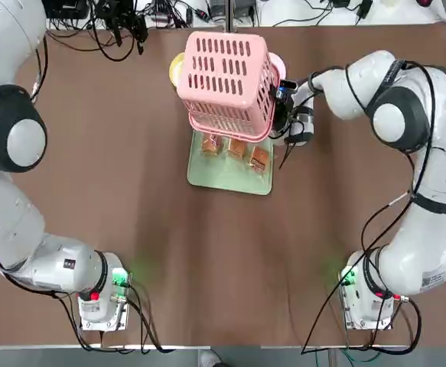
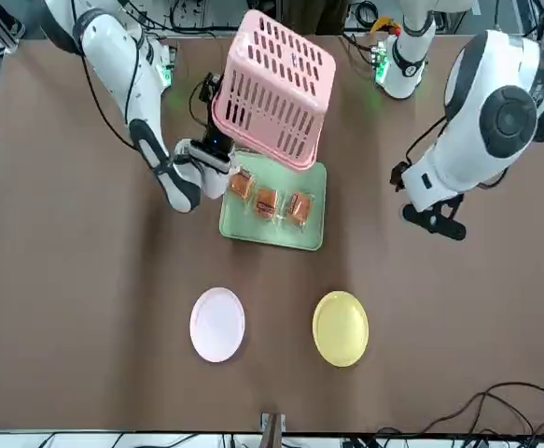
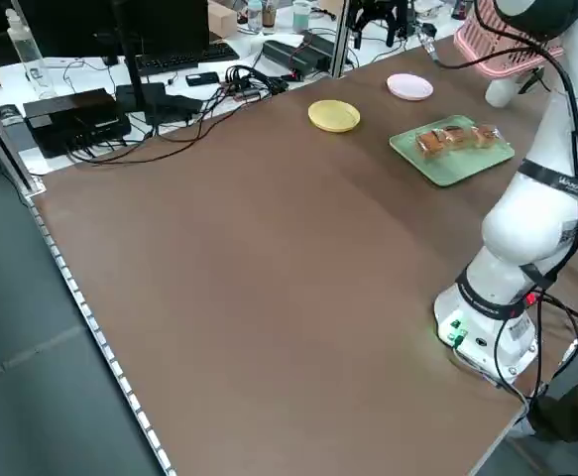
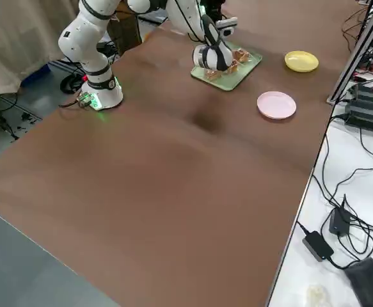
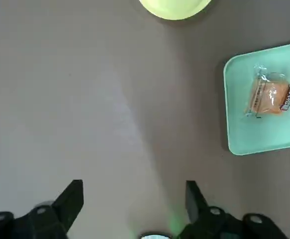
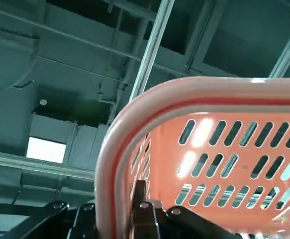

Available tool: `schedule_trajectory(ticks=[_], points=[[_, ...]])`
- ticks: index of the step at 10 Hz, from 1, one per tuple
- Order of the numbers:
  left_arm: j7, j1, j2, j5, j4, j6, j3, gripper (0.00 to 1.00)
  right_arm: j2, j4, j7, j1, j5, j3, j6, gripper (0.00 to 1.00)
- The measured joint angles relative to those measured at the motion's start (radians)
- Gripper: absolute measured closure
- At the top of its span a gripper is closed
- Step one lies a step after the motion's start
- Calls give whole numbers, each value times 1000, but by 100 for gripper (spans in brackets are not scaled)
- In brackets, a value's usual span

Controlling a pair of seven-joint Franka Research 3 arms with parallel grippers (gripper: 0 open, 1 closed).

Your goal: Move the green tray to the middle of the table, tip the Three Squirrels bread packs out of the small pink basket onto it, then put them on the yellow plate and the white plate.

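Right now the small pink basket (image 1: pixel 226 84) is hanging upturned in the air, mouth down, with its rim pinched by the right tool (image 1: pixel 284 107), whose jaws are clamped narrow on the basket's edge. Directly beneath that tool's load the green tray (image 2: pixel 273 231) is lying mid-table, and three Three Squirrels bread packs (image 2: pixel 270 200) are resting on it in a row, so the tipping step is looking all but finished. By my reading, the next move is calling for the right tool to be tipping the last pack out of the basket onto the tray and then setting the basket down clear of the tray, and then for the packs to be lifted one at a time to the plates.

Beyond the tray on the side away from the robot, the yellow plate (image 2: pixel 341 328) and the white plate (image 2: pixel 217 323) are sitting apart from each other, both bare. The left tool (image 5: pixel 132 199) is hovering with jaws spread wide and holding nothing, over bare table (image 1: pixel 131 191) to the tray's left.

From overhead, the basket is covering most of both plates; the front view is showing them whole. The left wrist view is giving one pack on a tray corner and the yellow plate's edge ahead of the left tool. The right wrist view is showing the basket rim in that tool's grip against the ceiling, and nothing of the tray.
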Motion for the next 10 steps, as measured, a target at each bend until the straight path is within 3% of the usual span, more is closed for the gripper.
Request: schedule_trajectory(ticks=[1,4,6,8,10], points=[[0,0,-24,0,9,-20,0,15,-5,3,-4,-4,0,10,-5,94],[0,0,-117,-19,15,-91,-7,64,-17,3,-7,-20,0,26,-5,94],[-4,0,-176,-69,18,-172,-56,94,-17,0,-13,-26,0,27,-5,94],[-34,-7,-227,-115,17,-252,-137,99,-17,-5,-17,-27,0,27,-5,94],[-47,-7,-228,-117,12,-252,-160,99,-17,-15,-17,-28,-1,27,-2,94]])
